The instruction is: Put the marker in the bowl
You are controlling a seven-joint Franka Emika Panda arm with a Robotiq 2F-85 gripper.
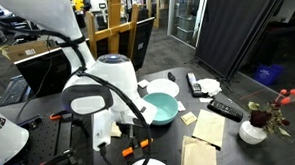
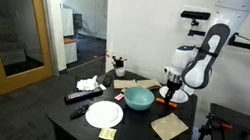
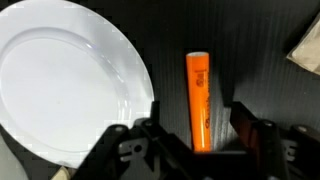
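My jaws stood open astride the slim orange marker [image 3: 199, 95] on the black table [image 3: 250, 30], and I feared an off-centre pinch would roll it free.

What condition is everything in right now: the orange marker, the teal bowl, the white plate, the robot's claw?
Slim orange marker: lying flat on the dark table, not gripped.
Round teal bowl: upright, nothing visible inside.
Flat white plate: visible part bare, beside the marker.
Gripper: open, one finger on each side of the marker.
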